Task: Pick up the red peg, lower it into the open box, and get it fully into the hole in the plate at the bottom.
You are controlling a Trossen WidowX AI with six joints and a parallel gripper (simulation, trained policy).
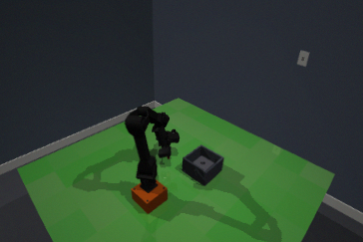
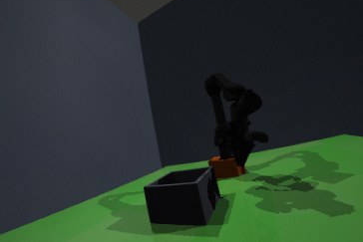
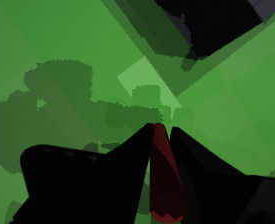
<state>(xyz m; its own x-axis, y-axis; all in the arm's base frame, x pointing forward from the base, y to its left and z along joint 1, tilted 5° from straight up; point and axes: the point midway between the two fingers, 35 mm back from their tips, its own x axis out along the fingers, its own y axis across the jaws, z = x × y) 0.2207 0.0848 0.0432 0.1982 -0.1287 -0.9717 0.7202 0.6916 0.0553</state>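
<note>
The red peg (image 2: 243,170) (image 3: 167,185) is held between the two black fingers of my gripper (image 1: 165,159) (image 3: 161,130). The gripper is shut on it. In the wrist view the peg runs lengthwise between the fingers, with its near end toward the bottom edge. In the exterior view only a small red part shows below the fingers; in the top view I cannot make the peg out. The open dark grey box (image 1: 203,175) (image 2: 175,205) (image 3: 208,30) stands beside the gripper. In the top view its bottom plate (image 1: 196,161) shows a dark hole (image 1: 202,163).
The arm's orange base (image 1: 149,198) (image 2: 225,167) stands on the green table top (image 1: 115,218) (image 2: 289,228). The box walls rise between the gripper and the plate's hole. Arm shadows fall across the table, and dark walls stand behind it.
</note>
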